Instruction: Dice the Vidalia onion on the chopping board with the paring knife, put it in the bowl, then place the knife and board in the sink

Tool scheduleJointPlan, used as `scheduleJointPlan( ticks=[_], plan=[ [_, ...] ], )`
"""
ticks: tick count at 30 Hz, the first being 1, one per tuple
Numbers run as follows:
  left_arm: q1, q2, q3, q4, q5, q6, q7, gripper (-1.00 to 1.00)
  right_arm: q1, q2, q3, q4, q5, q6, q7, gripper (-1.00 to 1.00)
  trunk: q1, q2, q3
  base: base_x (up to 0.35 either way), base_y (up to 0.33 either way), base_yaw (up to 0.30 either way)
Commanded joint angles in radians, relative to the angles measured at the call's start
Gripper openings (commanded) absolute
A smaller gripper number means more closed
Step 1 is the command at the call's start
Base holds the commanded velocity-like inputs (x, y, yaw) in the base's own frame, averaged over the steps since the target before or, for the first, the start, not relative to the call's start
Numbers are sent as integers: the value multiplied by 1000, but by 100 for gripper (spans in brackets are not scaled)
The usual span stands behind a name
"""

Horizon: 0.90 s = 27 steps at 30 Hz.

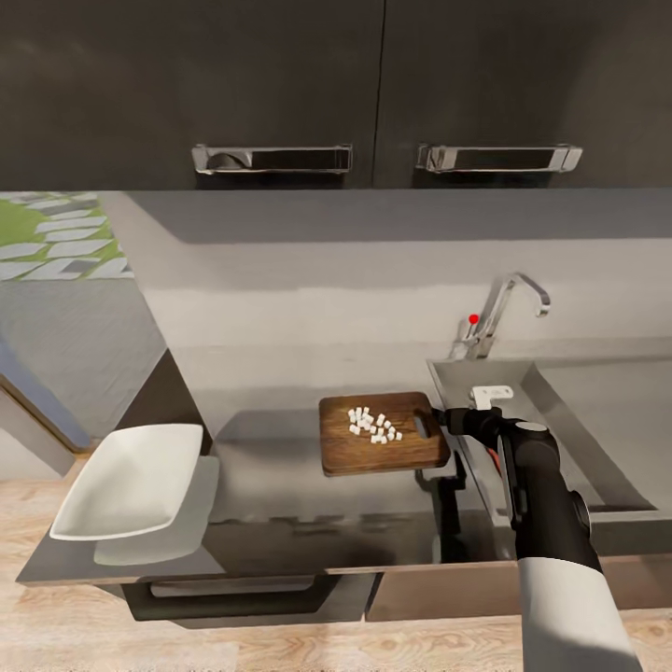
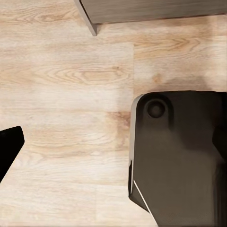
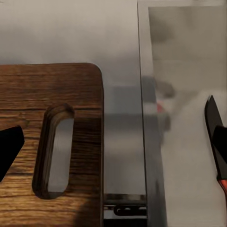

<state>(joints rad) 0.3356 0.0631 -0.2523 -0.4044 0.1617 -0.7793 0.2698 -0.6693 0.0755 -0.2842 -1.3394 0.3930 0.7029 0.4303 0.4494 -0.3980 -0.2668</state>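
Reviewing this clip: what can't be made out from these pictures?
- Right claw, head view: its own arm hides whether it is open or shut.
- Paring knife, right wrist view: cut off at the edge, handle mostly out of sight.
- Sink basin, head view: cut off at the picture's right edge; the drain cannot be seen.

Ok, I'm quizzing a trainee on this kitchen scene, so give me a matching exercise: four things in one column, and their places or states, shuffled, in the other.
Things:
1. diced onion
2. bowl
3. chopping board
4. paring knife

Places or states:
A. empty, at the countertop's left end
B. on the countertop beside the sink, slot handle toward it
C. small pale pieces heaped on the board
D. dark blade and red handle over the steel by the right gripper

Pairs: 1-C, 2-A, 3-B, 4-D
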Motion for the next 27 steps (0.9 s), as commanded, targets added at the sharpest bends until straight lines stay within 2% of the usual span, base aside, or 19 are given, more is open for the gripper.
scheduleJointPlan(
  ticks=[1, 27],
  plan=[
    [0, 1, -9, -2, 10, -1, 3, 100, -1, 1, -3, -1, 10, 2, 10, 100, 1, -2, -3, 0, -4, 0],
    [0, 1, -9, -2, 10, -1, 3, 100, -1, 3, -2, 6, 10, 3, 10, 100, 1, -2, -45, 5, -9, 0]
  ],
)
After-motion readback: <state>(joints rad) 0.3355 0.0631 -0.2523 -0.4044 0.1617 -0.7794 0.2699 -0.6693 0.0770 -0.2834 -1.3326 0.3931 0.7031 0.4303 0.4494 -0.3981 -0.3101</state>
